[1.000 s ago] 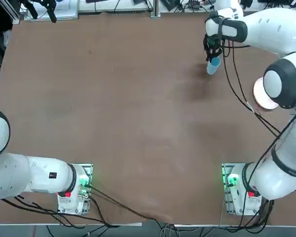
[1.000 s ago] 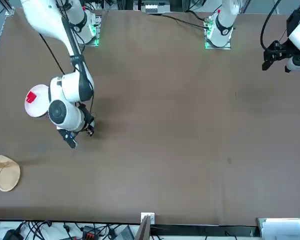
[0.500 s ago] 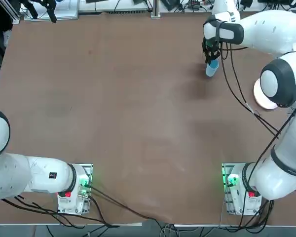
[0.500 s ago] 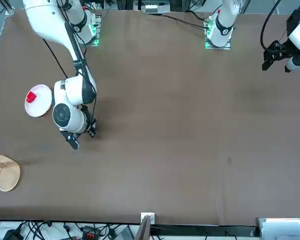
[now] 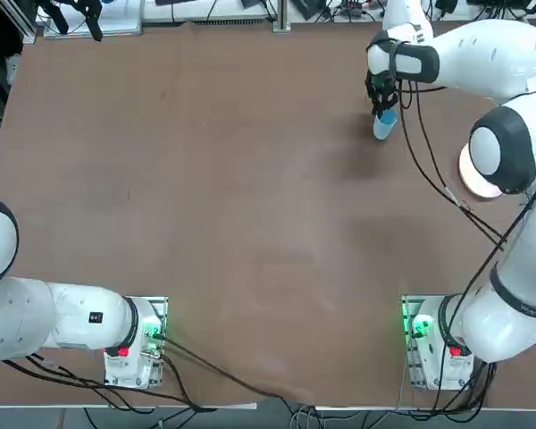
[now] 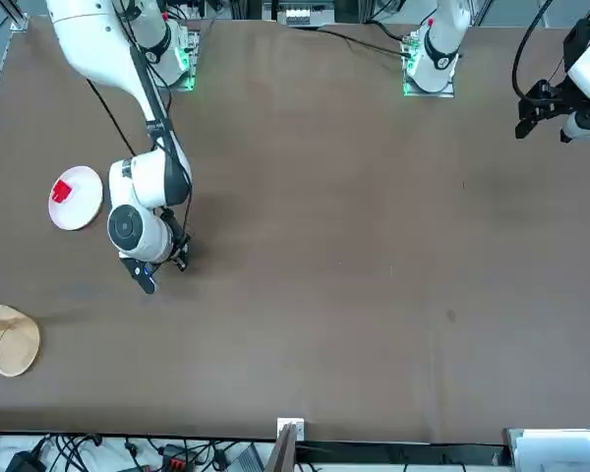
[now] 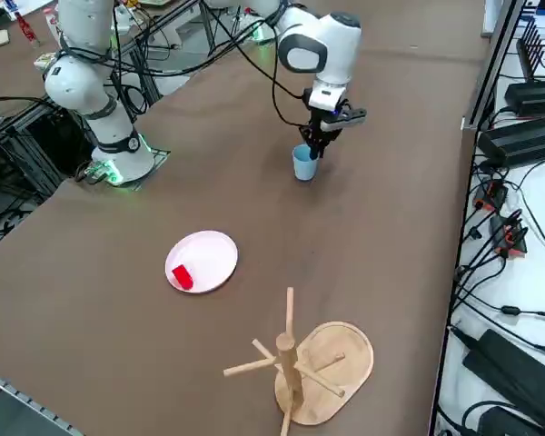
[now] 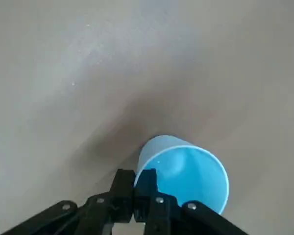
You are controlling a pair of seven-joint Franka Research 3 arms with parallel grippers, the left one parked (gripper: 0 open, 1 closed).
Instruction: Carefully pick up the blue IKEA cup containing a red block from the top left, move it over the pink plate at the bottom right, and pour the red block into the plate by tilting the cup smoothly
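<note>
The blue IKEA cup (image 7: 303,163) is upright at the table surface near the far right edge; whether its base touches, I cannot tell. My right gripper (image 7: 320,143) comes down on it from above. In the wrist view the gripper (image 8: 136,182) is shut on the rim of the cup (image 8: 186,176), and the cup's inside shows plain blue with no block. The red block (image 7: 181,277) lies on the pink plate (image 7: 203,262), well apart from the cup. From overhead the cup (image 5: 385,125) sits just under the gripper (image 5: 381,100), and my arm's elbow partly hides the plate (image 5: 474,174).
A tan wooden peg stand with a round base (image 7: 295,363) sits near the table corner beyond the plate. Cables and equipment run along the table's far edge (image 5: 277,18).
My right arm has shifted a little away from the plate with the cup still in the gripper. The plate and red block have not moved.
</note>
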